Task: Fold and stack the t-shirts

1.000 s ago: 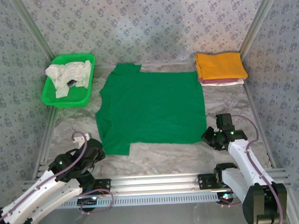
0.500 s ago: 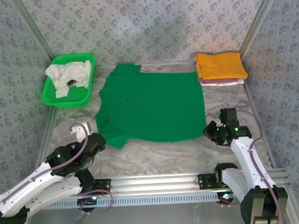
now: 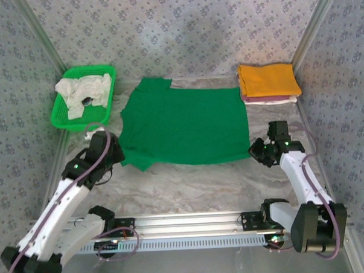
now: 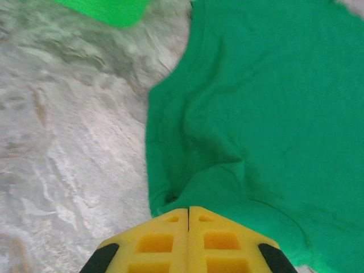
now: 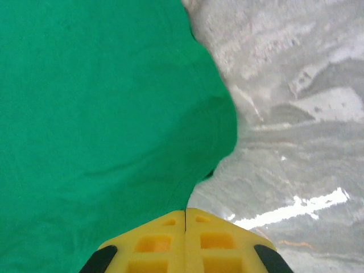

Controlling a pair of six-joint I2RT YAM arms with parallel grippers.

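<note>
My left hand [image 3: 114, 153] and right hand [image 3: 257, 151] each pinch a lower corner of the shirt [image 3: 187, 124]; thin cloth may slip out, or uneven travel may skew the fold.

Green t-shirt [image 4: 256, 114] corners were hidden inside the clamped left hand [image 4: 188, 210] and right hand [image 5: 185, 212]; the basket [image 4: 108, 8] was cropped at the view's edge.

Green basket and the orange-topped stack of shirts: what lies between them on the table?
In the top view, the spread green t-shirt lies between the basket and the stack, with bare table strips beside it.
</note>
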